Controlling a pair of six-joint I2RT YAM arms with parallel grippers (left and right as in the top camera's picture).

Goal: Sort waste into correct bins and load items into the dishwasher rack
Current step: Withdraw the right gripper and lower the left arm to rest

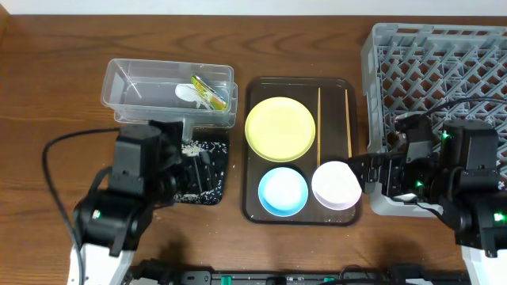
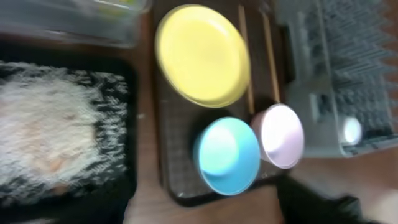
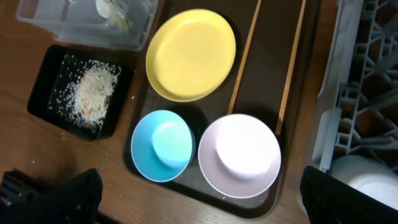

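- The right gripper [image 1: 374, 179] is released. In the right wrist view its dark fingers [image 3: 62, 196] stand wide apart at the lower corners of the frame, with nothing held between them.
- The right gripper is positioned above the near right corner of the brown serving tray [image 3: 273, 62], just beside the front left corner of the dishwasher rack [image 1: 369, 71].
- Directly under the right gripper lies the pinkish-white bowl [image 3: 239, 155]. It is upright on the serving tray and not yet loaded, and is judged the likeliest next item to be picked.
- The white cup [image 3: 364, 180] is seen inside the near corner of the rack. This one item is counted as loaded.
- The light blue bowl [image 3: 163, 146], the yellow plate [image 3: 191, 55] and the two chopsticks [image 3: 246, 56] are all located on the serving tray. The bowl touches or nearly touches the pinkish-white bowl, and the chopsticks lie side by side along the tray's right half.
- The state of the left gripper [image 1: 196, 168] cannot be determined: the left wrist view is blurred and its fingers are not resolved. In the overhead view it hangs over the black tray [image 3: 46, 84].
- The rice grains [image 3: 90, 93] are heaped in the black tray.
- The snack wrapper [image 1: 207, 91] and the white paper piece [image 1: 187, 93] are contained in the clear tub [image 1: 119, 87], behind the black tray.
- Progress assessment: waste sorting is judged complete. Rack loading is judged barely started, with two bowls, the plate and both chopsticks outstanding.
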